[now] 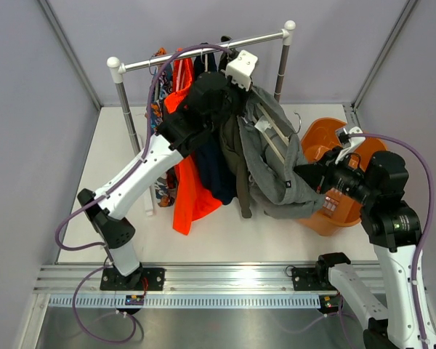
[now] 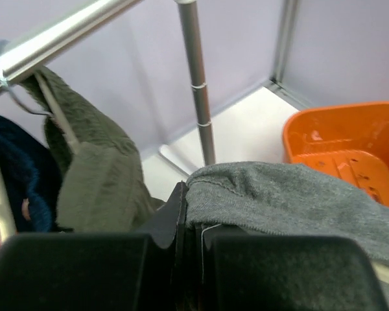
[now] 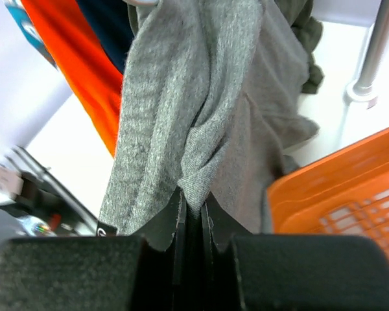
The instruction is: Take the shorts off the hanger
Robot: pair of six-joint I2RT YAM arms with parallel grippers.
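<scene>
The mid-grey shorts (image 1: pixel 272 171) hang between my two grippers near the right end of the rack, stretched toward the basket. A pale hanger (image 1: pixel 267 134) lies across them, its hook out to the right. My left gripper (image 1: pixel 236 96) is shut on their upper hem (image 2: pixel 266 194); the jaws (image 2: pixel 191 217) pinch the cloth edge. My right gripper (image 1: pixel 307 179) is shut on a fold lower down (image 3: pixel 194 206), near a small dark label (image 3: pixel 106 229). The dark olive-green shorts (image 1: pixel 241 171) hang beside them on a hanger from the rail (image 2: pixel 94 175).
An orange basket (image 1: pixel 341 211) stands on the table at the right, under my right arm; it also shows in both wrist views (image 2: pixel 350 139) (image 3: pixel 350 201). The rack's rail (image 1: pixel 203 52) and right post (image 2: pixel 198 84) stand behind. A bright orange pair (image 1: pixel 187 189) and a navy pair (image 1: pixel 212 171) hang left.
</scene>
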